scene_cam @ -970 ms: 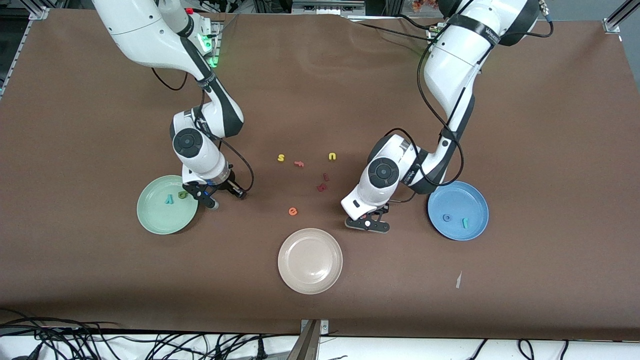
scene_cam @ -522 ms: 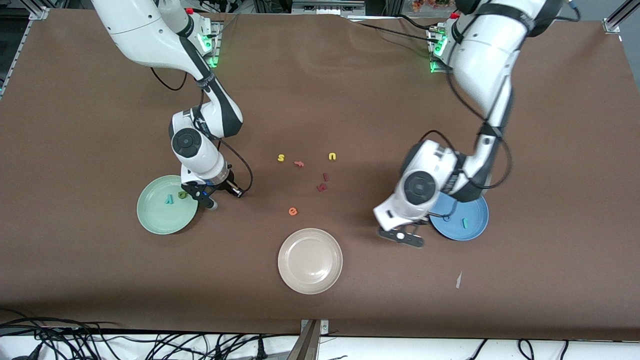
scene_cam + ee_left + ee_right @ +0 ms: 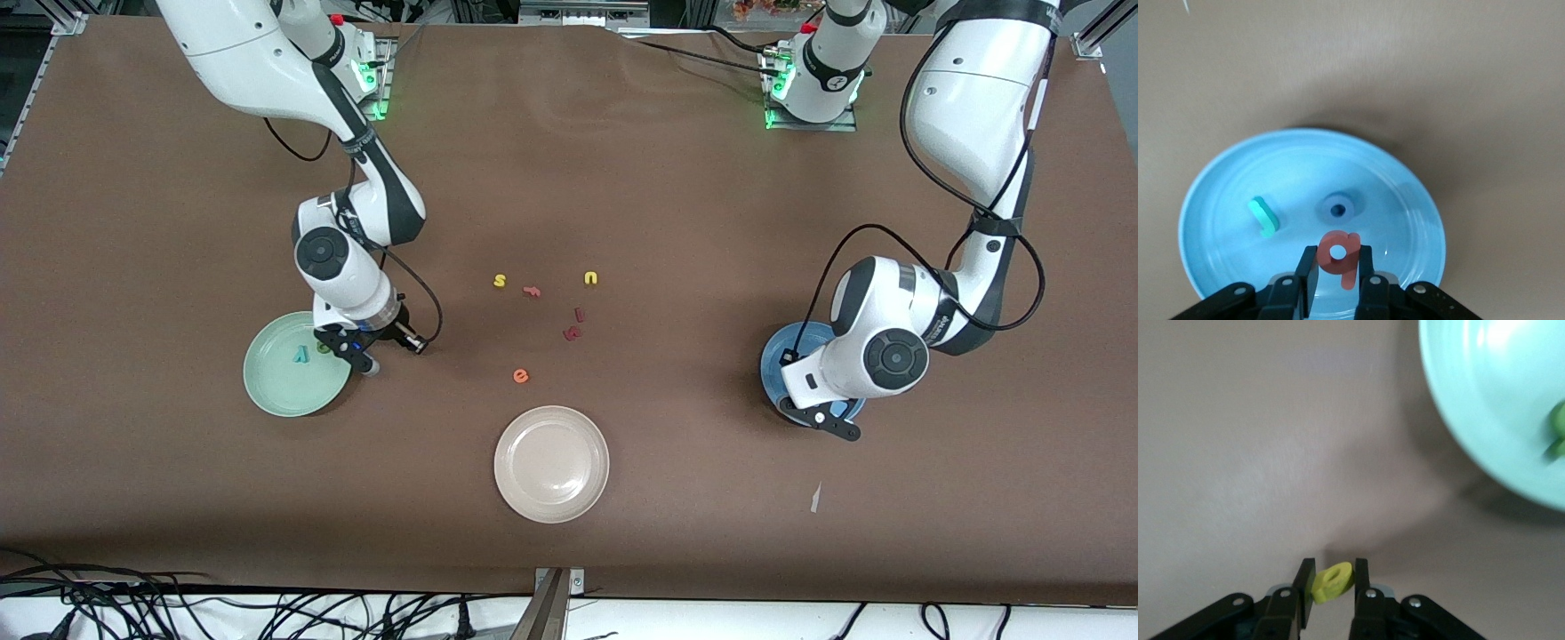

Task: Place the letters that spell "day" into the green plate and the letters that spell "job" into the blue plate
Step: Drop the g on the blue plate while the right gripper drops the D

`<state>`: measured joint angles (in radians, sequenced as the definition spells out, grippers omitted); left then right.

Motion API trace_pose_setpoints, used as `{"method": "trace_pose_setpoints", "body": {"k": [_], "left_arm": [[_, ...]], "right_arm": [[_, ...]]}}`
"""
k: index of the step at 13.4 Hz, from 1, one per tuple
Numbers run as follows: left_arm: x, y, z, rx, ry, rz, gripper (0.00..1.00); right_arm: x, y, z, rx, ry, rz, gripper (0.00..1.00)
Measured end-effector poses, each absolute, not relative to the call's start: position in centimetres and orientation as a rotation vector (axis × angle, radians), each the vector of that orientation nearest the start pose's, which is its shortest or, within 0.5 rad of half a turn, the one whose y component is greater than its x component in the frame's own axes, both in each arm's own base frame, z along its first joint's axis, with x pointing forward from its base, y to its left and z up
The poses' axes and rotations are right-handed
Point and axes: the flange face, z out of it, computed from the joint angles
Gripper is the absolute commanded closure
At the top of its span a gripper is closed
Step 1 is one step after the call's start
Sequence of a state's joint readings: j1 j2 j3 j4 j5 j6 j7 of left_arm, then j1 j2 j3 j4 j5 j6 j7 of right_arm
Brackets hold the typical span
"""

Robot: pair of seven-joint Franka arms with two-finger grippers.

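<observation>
Toward the right arm's end of the surface you have the green plate [image 3: 291, 364], with the teal y [image 3: 301, 355] and the olive-green d [image 3: 324, 347] already lying in it. Your right tool [image 3: 1331, 581] hangs over bare surface just beside that plate's rim, clenched on the yellow a [image 3: 1332, 582], which sits between its fingers.

Around the middle of the surface you see the loose letters: a yellow s [image 3: 500, 281], a salmon letter [image 3: 532, 290], a yellow u [image 3: 590, 278], two dark red letters [image 3: 574, 325] close together, and an orange e [image 3: 520, 376] nearer the front edge. The beige plate [image 3: 551, 463] sits nearer still to that edge.

Toward the left arm's end you find the blue plate [image 3: 1225, 200], mostly covered by the arm in the front view. Your left tool [image 3: 1338, 261] is over that plate, grasping the salmon-red b [image 3: 1341, 256]. The teal j [image 3: 1263, 217] and the blue o [image 3: 1338, 209] lie in the plate, near each other but apart.
</observation>
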<state>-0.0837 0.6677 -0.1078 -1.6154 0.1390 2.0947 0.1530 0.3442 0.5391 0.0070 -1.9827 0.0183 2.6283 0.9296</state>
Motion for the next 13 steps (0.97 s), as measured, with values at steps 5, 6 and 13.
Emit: {"method": "trace_pose_setpoints", "body": {"k": [5,6,13], "left_arm": [[65.2,-9.6,23.6,-3.034,0.572,0.21,0.0],[65.5,-8.7,24.4,-3.054,0.515,0.194,0.0],[68.3,-1.4,35.4,-3.13,0.228,0.136,0.0]], "right_arm": [[60.8,10.3,27.7,-3.035,0.67,-0.081,1.0],[61.1,7.6,28.4,-3.051,0.614,-0.081,0.84],[61.1,4.9,28.1,-3.069,0.53,-0.068,0.32]]}}
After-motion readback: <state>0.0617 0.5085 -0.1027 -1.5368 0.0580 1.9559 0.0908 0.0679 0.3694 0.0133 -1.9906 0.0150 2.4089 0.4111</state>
